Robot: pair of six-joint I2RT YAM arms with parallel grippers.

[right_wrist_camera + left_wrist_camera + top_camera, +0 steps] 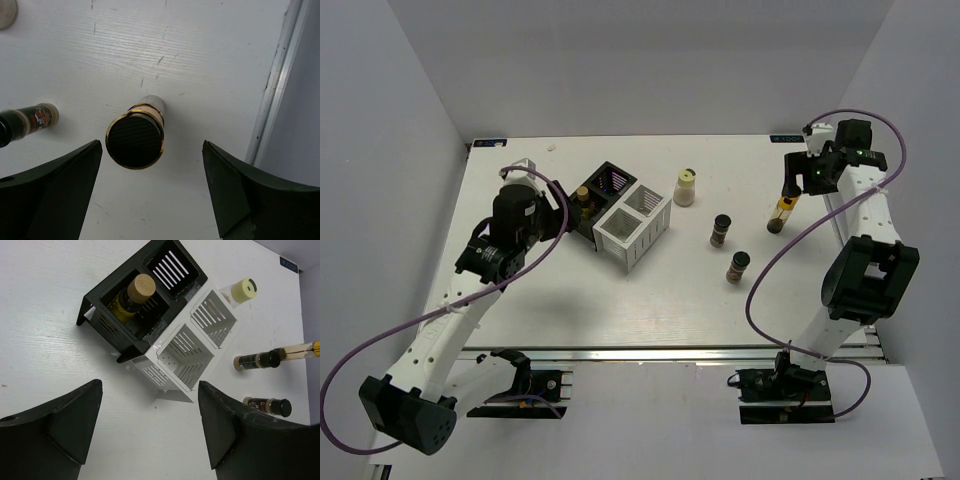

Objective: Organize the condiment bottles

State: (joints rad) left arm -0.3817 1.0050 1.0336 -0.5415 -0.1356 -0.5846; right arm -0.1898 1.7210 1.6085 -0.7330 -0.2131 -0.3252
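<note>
A yellow bottle with a dark cap [781, 214] stands near the table's right edge. My right gripper [789, 188] hovers open right above it; in the right wrist view its black cap [135, 141] sits between the open fingers of the gripper [151, 145]. Two dark brown bottles [720, 229] [738, 266] stand mid-table. A cream-white jar [685, 187] stands behind them. An amber bottle with a tan top [135, 292] sits in the black box [100, 322]. My left gripper [150, 385] is open and empty, just left of the boxes [563, 212].
A white two-compartment box [638, 228] adjoins the black box [612, 182]; both white compartments [187, 352] and the far black one hold nothing. The table's right edge rail [272, 100] runs close to the yellow bottle.
</note>
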